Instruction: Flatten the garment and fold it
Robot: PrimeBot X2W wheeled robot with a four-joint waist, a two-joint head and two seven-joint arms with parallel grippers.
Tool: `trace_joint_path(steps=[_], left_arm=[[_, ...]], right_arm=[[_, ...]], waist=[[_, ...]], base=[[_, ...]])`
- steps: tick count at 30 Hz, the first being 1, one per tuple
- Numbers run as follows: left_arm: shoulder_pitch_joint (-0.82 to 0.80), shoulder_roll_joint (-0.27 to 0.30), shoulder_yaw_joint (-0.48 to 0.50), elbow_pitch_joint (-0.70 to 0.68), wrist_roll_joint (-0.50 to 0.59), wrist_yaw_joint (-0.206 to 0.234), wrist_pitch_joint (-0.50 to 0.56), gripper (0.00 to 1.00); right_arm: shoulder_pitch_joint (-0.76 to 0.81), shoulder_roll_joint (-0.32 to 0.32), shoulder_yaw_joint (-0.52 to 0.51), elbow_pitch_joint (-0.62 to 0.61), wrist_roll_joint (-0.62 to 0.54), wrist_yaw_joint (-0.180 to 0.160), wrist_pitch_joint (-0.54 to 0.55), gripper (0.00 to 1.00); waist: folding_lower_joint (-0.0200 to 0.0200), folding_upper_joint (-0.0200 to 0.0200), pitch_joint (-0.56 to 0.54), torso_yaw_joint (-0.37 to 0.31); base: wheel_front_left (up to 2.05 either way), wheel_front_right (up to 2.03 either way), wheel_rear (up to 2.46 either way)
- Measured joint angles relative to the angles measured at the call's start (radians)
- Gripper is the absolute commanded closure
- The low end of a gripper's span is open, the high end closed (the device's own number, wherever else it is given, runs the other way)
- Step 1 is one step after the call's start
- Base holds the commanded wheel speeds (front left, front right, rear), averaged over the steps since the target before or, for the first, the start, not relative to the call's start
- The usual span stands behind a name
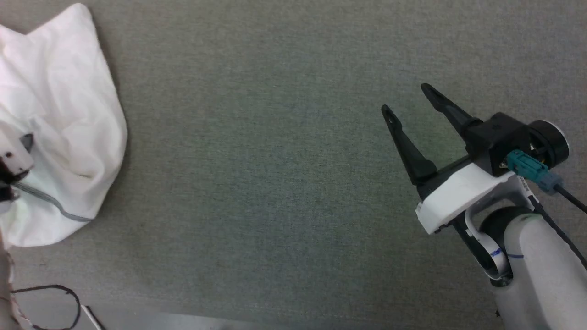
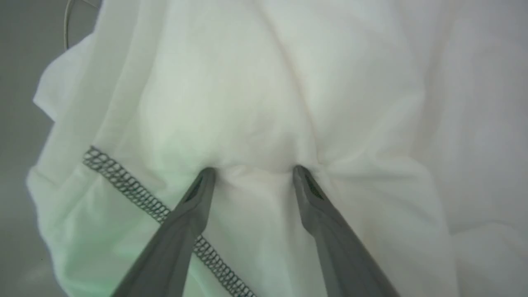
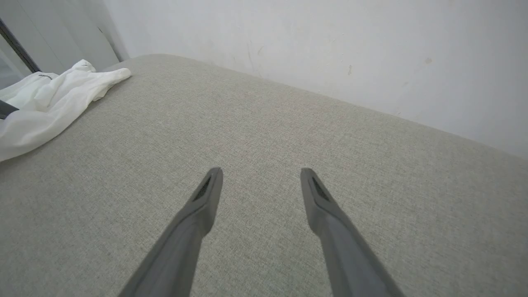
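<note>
A grey fabric-covered worktop [image 1: 275, 160] carries the crumpled white garment [image 1: 64, 114] at its left edge. The right hand [image 1: 407, 98] hovers well apart over bare fabric, fingers spread wide and empty. The left hand [image 2: 253, 170], equally wide, presses both fingertips into the cloth beside a dark stitched seam [image 2: 123, 185].
</note>
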State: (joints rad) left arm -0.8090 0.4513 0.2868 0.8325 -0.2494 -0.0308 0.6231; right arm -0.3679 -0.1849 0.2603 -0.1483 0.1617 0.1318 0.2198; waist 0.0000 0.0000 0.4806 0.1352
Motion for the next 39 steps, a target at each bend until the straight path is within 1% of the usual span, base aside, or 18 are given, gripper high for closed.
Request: trace_joint_path(steps=[3, 4, 5, 10, 13, 15, 17, 19, 21, 27, 31, 34, 36, 39], left_arm=[[-0.038, 0.039, -0.007, 0.03, 0.004, 0.009, 0.07, 0.0], [-0.048, 0.05, -0.008, 0.036, 0.003, 0.006, 0.1, 0.62], [-0.056, 0.057, -0.007, 0.038, 0.002, 0.007, 0.118, 0.99], [-0.058, 0.072, -0.017, 0.031, 0.013, 0.039, 0.133, 1.0], [-0.051, 0.071, -0.037, 0.025, 0.035, 0.059, 0.095, 1.0], [-0.037, 0.071, -0.061, 0.018, 0.065, 0.071, 0.038, 1.0], [-0.024, 0.074, -0.086, 0.008, 0.101, 0.095, -0.046, 1.0], [-0.024, 0.08, -0.111, 0.0, 0.128, 0.093, -0.115, 1.0], [-0.033, 0.088, -0.133, -0.013, 0.152, 0.099, -0.209, 1.0], [-0.082, 0.127, -0.207, -0.047, 0.218, 0.084, -0.476, 1.0], [-0.125, 0.14, -0.258, -0.054, 0.251, 0.054, -0.619, 1.0], [-0.149, 0.143, -0.283, -0.055, 0.259, 0.033, -0.689, 1.0], [-0.158, 0.14, -0.298, -0.06, 0.26, 0.021, -0.717, 1.0], [-0.161, 0.114, -0.32, -0.081, 0.256, -0.004, -0.735, 1.0]], right_arm=[[-0.014, -0.003, 0.01, -0.002, -0.001, 0.0, 0.0, 0.0], [-0.018, -0.003, 0.012, -0.001, -0.001, 0.0, 0.0, 0.0], [-0.019, -0.003, 0.013, -0.001, -0.001, 0.0, 0.0, 0.0], [-0.02, 0.0, 0.016, 0.01, -0.001, 0.0, -0.004, 0.0], [-0.02, 0.007, 0.021, 0.033, 0.005, 0.0, -0.016, 0.0], [-0.02, 0.012, 0.024, 0.055, 0.013, 0.0, -0.029, 0.0], [-0.02, 0.019, 0.024, 0.074, 0.022, 0.0, -0.039, 0.0], [-0.019, 0.027, 0.023, 0.097, 0.031, 0.0, -0.05, 0.0], [-0.014, 0.034, 0.016, 0.118, 0.038, 0.0, -0.065, 0.0], [0.017, 0.06, 0.0, 0.187, 0.061, 0.0, -0.095, 0.0], [0.043, 0.075, -0.009, 0.22, 0.064, 0.0, -0.111, 0.0], [0.06, 0.085, -0.015, 0.237, 0.065, 0.0, -0.125, 0.0], [0.072, 0.091, -0.02, 0.244, 0.063, 0.0, -0.13, 0.0], [0.091, 0.095, -0.029, 0.248, 0.049, 0.0, -0.136, 0.0]], waist=[[0.0, 0.0, 0.029, -0.017], [0.0, 0.0, 0.035, -0.024], [-0.0001, 0.0, 0.04, -0.031], [0.0, 0.0, 0.045, -0.055], [0.0, 0.0, 0.028, -0.059], [0.0002, 0.0, 0.011, -0.059], [0.0002, 0.0, -0.012, -0.058], [0.0001, 0.0, -0.04, -0.055], [0.0001, 0.0, -0.07, -0.052], [0.0, 0.0, -0.173, -0.042], [-0.0001, 0.0, -0.244, -0.036], [-0.0002, 0.0, -0.295, -0.035], [-0.0002, 0.0, -0.327, -0.038], [-0.0003, 0.0, -0.37, -0.047]], base=[[0.0, 0.0, 0.0], [0.0, 0.0, 0.0], [0.0, 0.0, 0.0], [0.0, 0.0, 0.0], [0.0, 0.0, 0.0], [0.0, 0.0, 0.0], [0.0, 0.0, 0.0], [0.0, 0.0, 0.0], [0.0, 0.0, 0.0], [0.0, 0.0, 0.0], [0.0, 0.0, 0.0], [0.0, 0.0, 0.0], [0.0, 0.0, 0.0], [0.0, 0.0, 0.0]])
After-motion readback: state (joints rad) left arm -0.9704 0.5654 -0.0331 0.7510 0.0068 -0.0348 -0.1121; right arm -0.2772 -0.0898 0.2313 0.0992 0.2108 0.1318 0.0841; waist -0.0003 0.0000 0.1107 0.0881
